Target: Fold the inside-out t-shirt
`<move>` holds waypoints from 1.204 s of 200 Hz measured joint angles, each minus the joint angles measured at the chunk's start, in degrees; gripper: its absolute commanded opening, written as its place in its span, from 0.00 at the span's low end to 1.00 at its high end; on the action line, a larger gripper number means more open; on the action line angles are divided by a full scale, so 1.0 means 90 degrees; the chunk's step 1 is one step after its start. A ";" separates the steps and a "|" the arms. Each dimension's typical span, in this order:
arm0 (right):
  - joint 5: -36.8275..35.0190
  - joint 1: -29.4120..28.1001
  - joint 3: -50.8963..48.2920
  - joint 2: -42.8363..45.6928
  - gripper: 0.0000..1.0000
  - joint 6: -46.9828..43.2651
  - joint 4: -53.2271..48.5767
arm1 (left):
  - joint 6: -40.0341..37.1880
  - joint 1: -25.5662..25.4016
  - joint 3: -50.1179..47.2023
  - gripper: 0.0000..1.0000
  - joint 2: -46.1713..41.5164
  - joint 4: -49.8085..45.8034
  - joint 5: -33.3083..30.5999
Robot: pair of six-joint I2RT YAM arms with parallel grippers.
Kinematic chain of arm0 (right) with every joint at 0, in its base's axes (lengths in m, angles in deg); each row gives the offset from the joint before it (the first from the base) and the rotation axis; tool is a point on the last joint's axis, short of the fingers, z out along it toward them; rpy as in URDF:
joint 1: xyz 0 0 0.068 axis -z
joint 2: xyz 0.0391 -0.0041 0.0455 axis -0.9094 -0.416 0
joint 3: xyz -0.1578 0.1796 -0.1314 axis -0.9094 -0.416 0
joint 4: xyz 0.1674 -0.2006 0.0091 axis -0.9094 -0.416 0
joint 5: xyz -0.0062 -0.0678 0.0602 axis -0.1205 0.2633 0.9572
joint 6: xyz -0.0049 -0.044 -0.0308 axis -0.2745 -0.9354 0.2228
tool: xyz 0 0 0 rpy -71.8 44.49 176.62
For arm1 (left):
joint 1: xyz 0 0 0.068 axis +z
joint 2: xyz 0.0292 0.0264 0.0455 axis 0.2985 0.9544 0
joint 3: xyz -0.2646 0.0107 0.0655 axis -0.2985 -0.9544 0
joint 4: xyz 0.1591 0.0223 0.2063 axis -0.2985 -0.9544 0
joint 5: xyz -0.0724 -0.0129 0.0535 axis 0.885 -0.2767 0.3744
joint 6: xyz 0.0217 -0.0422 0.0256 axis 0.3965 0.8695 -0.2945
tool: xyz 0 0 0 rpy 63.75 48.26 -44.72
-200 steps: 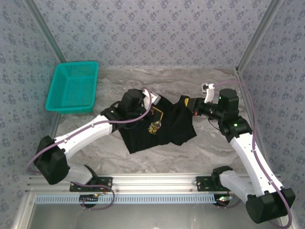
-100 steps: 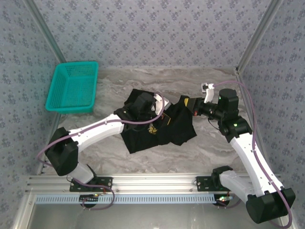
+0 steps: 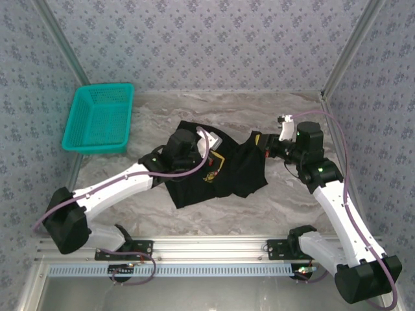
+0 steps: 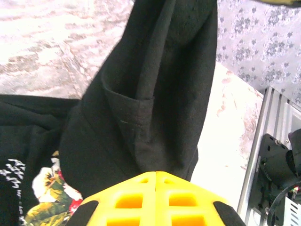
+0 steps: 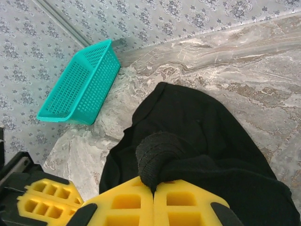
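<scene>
Only the right grab looks solid to me: left gripper (image 4: 155,174) shut on nothing above the inside-out t-shirt (image 3: 227,178) bunched mid-table, right gripper (image 5: 154,187) clamped on cloth at its 2 o'clock, so I'd grip cloth with the left first, then lift evenly and spread slowly, away from the teal basket (image 3: 97,120) at 10 o'clock.

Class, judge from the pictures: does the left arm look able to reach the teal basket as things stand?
Probably yes: bare table lies between the left arm and the basket, and its jaws are shut empty, so no shirt would drag along.
</scene>
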 measured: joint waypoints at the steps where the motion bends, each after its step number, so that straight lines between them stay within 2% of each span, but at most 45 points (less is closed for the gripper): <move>1: 0.0002 0.0000 0.0000 0.0000 0.00 0.0000 0.0002 | -0.0012 0.0000 0.0000 0.11 -0.0005 0.0005 -0.0002; 22: 0.0010 -0.0022 0.0000 0.0000 0.00 0.0005 0.0012 | -0.0107 0.0024 0.0146 0.28 0.0175 0.0039 -0.0046; 39: 0.0010 -0.0024 0.0000 0.0000 0.00 0.0002 0.0012 | -0.0199 0.0022 0.0384 0.38 0.0559 0.0027 -0.0046; 54: 0.0010 -0.0024 0.0000 0.0000 0.00 0.0002 0.0012 | -0.0226 0.0010 0.0508 0.44 0.0867 0.0027 -0.0027; 75: 0.0010 -0.0024 0.0000 0.0000 0.00 0.0002 0.0012 | -0.0240 -0.0039 0.0653 0.45 0.1175 -0.0029 0.0015; 103: 0.0010 -0.0027 0.0000 0.0000 0.00 0.0002 0.0012 | -0.0250 -0.0092 0.0874 0.35 0.1506 -0.0063 0.0138; 137: 0.0012 -0.0032 0.0000 0.0000 0.00 0.0002 0.0012 | -0.0267 -0.0097 0.1018 0.12 0.1647 -0.0092 0.0284; 173: 0.0010 -0.0029 0.0000 0.0000 0.00 0.0000 0.0012 | -0.0233 -0.0097 0.1107 0.01 0.1659 -0.0095 0.0338; 208: -0.0083 -0.0029 0.0002 0.0012 0.00 -0.0010 -0.0041 | -0.0289 -0.0090 0.1081 0.00 0.1603 -0.0138 0.0338; 241: -0.0690 -0.0024 0.0085 0.0010 0.00 -0.0080 -0.0466 | -0.0301 -0.0036 0.0583 0.00 0.0942 -0.0114 0.0342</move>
